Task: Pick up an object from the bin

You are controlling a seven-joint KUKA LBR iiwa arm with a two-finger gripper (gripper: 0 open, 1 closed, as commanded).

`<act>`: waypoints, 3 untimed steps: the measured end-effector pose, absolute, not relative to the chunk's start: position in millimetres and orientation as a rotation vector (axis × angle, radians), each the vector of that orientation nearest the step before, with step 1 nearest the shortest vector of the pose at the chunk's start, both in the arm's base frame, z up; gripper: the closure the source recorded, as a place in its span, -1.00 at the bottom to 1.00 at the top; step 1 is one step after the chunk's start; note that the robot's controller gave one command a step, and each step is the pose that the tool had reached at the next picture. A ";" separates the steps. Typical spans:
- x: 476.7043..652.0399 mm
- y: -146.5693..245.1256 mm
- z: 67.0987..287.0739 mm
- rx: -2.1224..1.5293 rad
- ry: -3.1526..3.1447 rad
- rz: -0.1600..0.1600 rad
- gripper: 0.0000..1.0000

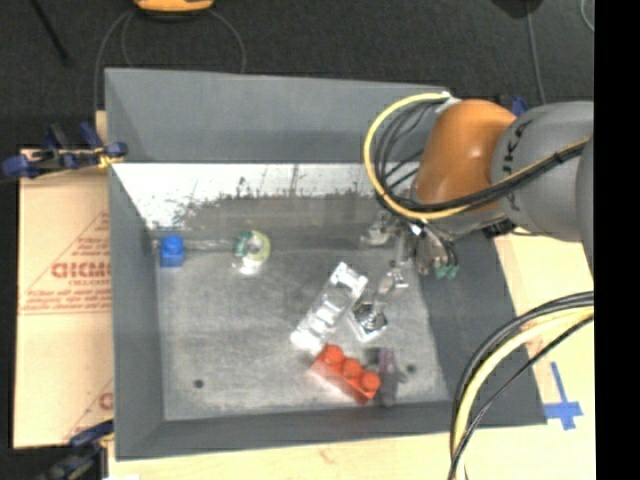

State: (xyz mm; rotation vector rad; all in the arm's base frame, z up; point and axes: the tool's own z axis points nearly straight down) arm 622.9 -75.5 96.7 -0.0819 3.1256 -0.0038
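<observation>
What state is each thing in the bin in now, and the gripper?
gripper: low in the bin, beside the clear plastic piece.
clear plastic piece: lying slanted, free.
red block: lying by the near wall.
blue block: lying by the left wall.
pale round thing: lying free.

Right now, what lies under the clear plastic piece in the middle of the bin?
The bin's grey floor seems to show through the clear plastic piece. Its lower end meets the red block piece; whether it covers any of the red, I cannot tell.
</observation>
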 end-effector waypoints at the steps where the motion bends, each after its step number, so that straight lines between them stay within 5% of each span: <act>1: 591.8 -8.4 91.6 0.344 3.096 -0.014 -1.00; 2: 598.7 -2.2 86.0 0.480 3.085 -0.020 -1.00; 3: 598.1 -2.2 85.5 0.477 3.088 -0.021 1.00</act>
